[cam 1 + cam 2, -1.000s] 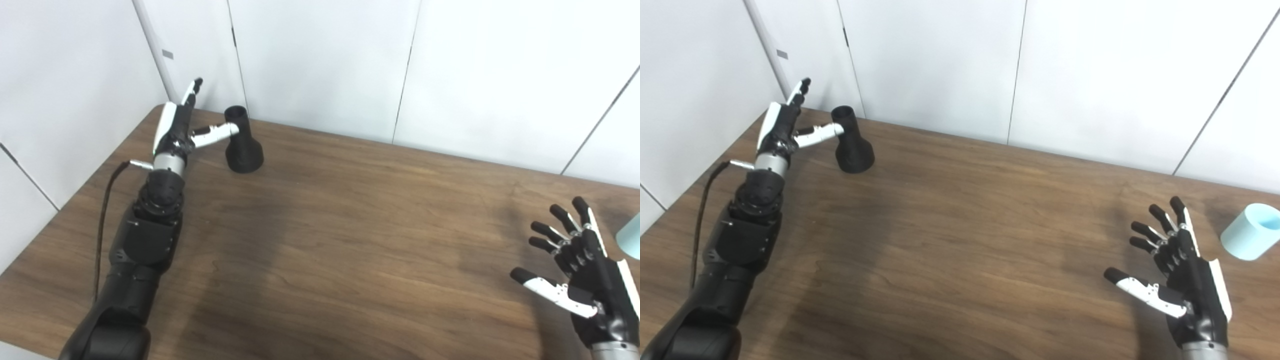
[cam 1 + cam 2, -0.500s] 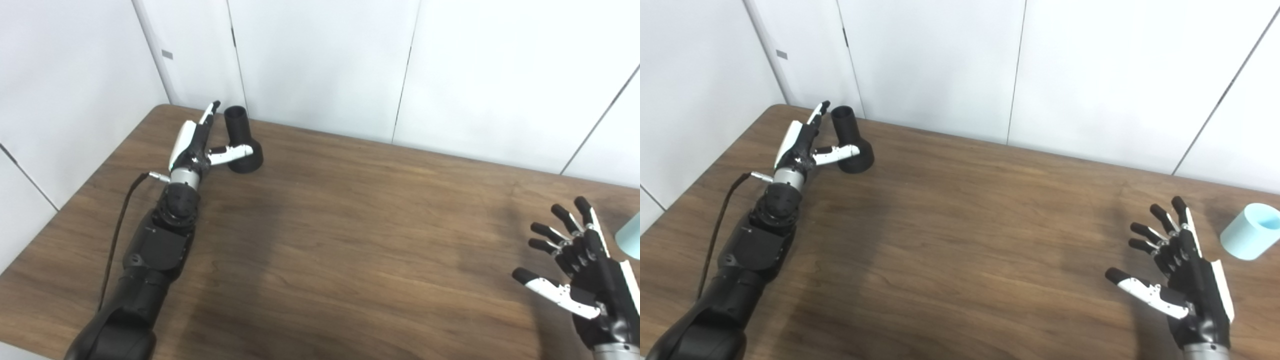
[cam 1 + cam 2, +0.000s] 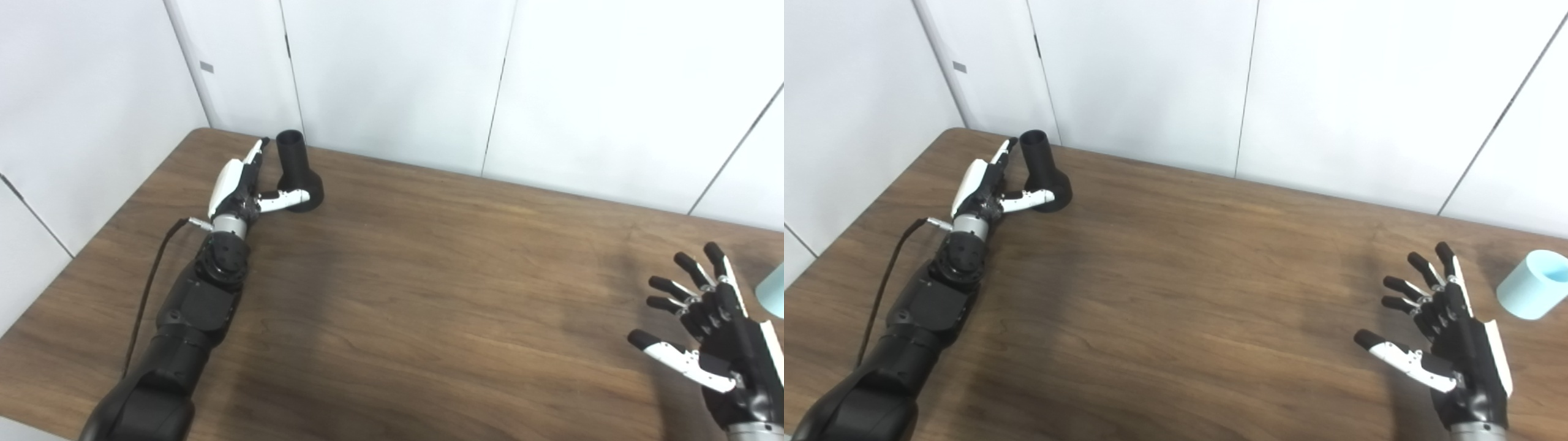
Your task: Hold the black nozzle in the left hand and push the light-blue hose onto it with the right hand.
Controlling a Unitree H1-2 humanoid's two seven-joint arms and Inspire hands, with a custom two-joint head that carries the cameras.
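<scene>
Across the brown wooden table (image 3: 1176, 294), the left hand (image 3: 989, 184) lies spread, holding nothing, beside the upright black nozzle (image 3: 1044, 174) near the far left corner. Near the right edge, the right hand (image 3: 1448, 346) is splayed and empty beside the short light-blue hose (image 3: 1528, 283).

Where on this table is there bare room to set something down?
The wide middle of the table is bare, between the left hand by the black nozzle and the right hand. Tighter spots: the far-left corner and the right edge by the light-blue hose.
</scene>
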